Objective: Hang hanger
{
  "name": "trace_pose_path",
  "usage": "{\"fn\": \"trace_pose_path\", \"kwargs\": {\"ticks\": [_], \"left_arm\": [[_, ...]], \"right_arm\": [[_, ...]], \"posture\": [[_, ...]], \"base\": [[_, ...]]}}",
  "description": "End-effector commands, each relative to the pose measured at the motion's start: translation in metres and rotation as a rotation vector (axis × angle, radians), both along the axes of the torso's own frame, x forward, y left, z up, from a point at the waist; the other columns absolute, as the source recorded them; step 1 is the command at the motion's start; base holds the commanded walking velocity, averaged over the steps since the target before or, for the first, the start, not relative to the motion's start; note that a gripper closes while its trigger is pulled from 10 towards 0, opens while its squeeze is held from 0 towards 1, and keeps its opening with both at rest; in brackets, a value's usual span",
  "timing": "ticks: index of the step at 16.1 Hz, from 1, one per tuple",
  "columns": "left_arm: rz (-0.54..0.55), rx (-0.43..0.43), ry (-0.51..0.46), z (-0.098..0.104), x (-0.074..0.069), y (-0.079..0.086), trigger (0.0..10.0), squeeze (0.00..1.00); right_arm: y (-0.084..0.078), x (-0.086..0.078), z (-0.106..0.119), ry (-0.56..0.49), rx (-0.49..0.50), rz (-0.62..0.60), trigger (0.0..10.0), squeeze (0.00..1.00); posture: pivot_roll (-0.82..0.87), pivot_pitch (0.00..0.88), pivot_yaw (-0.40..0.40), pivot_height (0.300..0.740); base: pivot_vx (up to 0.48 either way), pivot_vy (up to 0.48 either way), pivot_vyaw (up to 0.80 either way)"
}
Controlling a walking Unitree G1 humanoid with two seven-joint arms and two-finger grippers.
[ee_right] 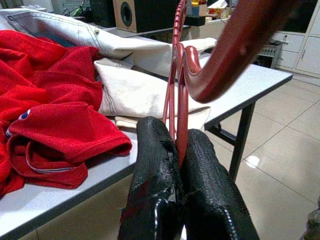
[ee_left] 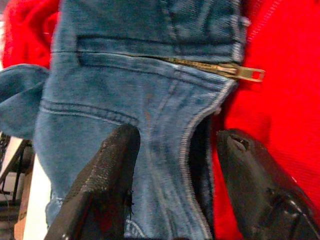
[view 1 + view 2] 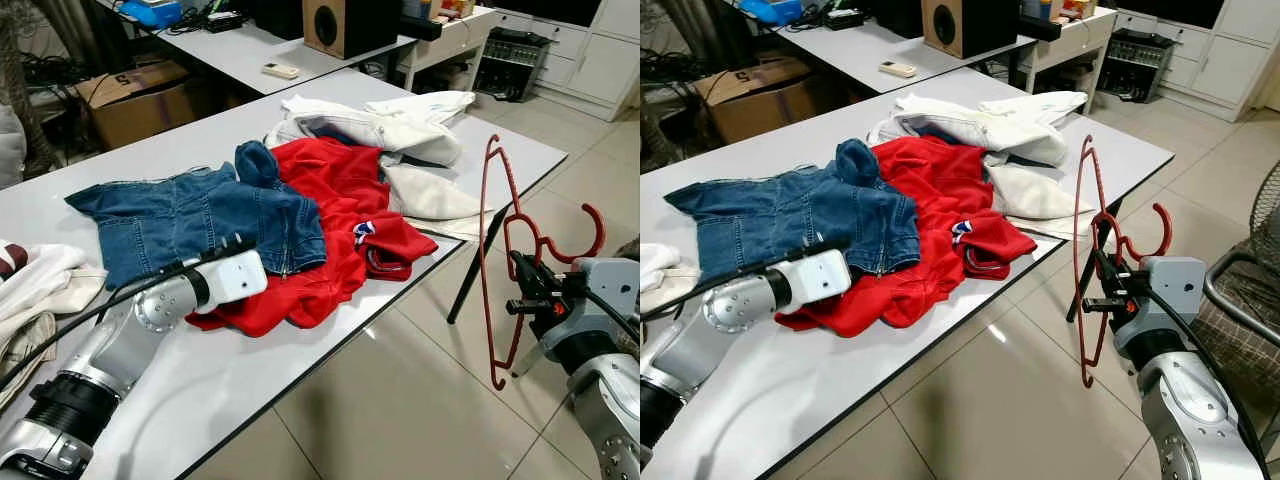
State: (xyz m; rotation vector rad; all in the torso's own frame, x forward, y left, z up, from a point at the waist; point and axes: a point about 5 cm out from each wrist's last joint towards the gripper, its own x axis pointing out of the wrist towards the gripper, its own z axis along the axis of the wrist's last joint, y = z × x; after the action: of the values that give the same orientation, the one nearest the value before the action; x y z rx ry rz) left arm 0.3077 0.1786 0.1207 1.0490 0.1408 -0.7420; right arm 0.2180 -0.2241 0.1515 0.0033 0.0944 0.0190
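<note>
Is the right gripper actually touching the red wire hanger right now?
Touching. In the right wrist view the right gripper has its two black fingers pressed shut on the red wire hanger, with no gap showing.

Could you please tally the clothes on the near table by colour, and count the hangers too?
Blue: 1, the denim jacket
Red: 1, the red knit top
White or cream: 2 piles, far pile, near-left pile; pieces in each unclear
Red wire hanger: 1, in the right gripper
Total: 5
</note>
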Motion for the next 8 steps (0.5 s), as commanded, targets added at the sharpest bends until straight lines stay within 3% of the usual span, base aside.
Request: {"fn": "trace_pose_path", "kwargs": {"ticks": [1,8], "left_arm": [[-0.014,0.025,0.031,-0.005,-0.002,0.002,10.0,0.00],[0.013,-0.001,-0.073,-0.008,0.008,-0.018,10.0,0.00]], "right_arm": [[0.001,0.002,0.005,-0.026,-0.005,0.009,10.0,0.00],[0.002,0.004,0.006,-0.031,-0.006,0.008,10.0,0.00]], "posture": [[-0.23,0.000,0.038,0.740],[-0.23,0.000,0.035,0.740]], "base": [[0.000,0.000,0.00],[0.000,0.000,0.00]]}}
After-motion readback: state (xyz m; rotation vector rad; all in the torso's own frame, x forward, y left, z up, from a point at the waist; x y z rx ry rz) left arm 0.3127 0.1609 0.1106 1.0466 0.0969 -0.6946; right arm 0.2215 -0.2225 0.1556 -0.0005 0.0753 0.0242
